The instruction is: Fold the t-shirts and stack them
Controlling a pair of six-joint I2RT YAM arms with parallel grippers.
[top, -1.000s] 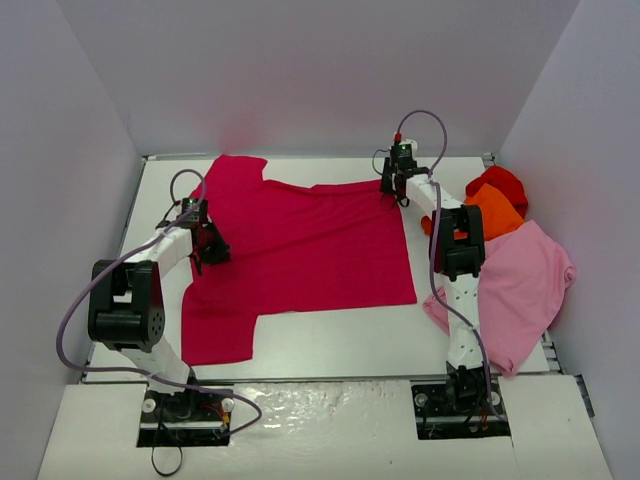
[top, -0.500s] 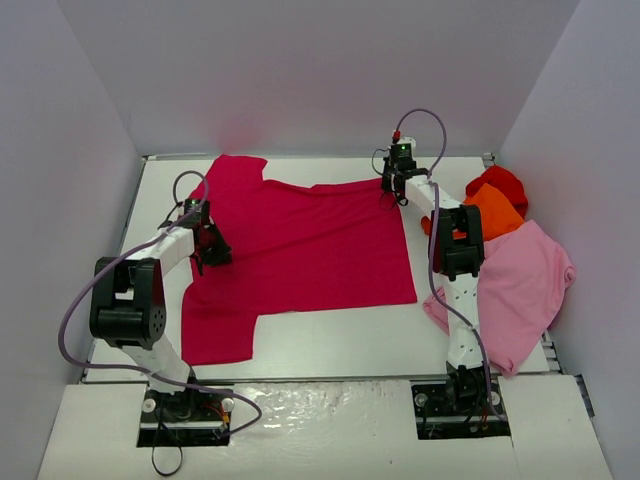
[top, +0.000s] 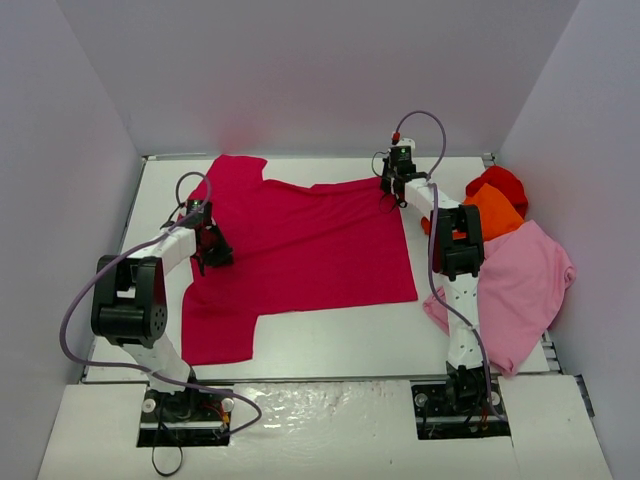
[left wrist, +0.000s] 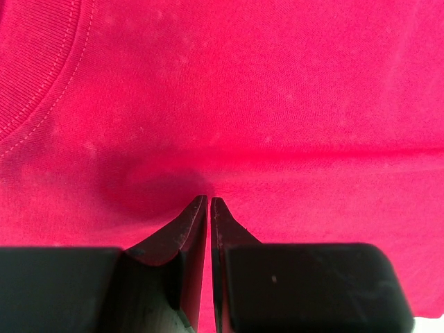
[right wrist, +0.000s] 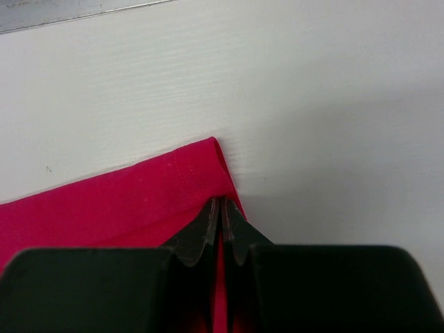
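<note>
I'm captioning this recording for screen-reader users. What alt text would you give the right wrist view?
The right gripper, its two black fingers shut, pinches the stitched corner of a crimson-magenta t-shirt lying flat on a white table. The shirt fills the lower left of the view; bare tabletop fills the rest.

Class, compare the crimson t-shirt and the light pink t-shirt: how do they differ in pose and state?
The crimson t-shirt lies spread flat in the middle; the light pink t-shirt lies rumpled at the right side. The left claw and right claw each pinch the crimson t-shirt; neither touches the light pink t-shirt. Both are unfolded.
</note>
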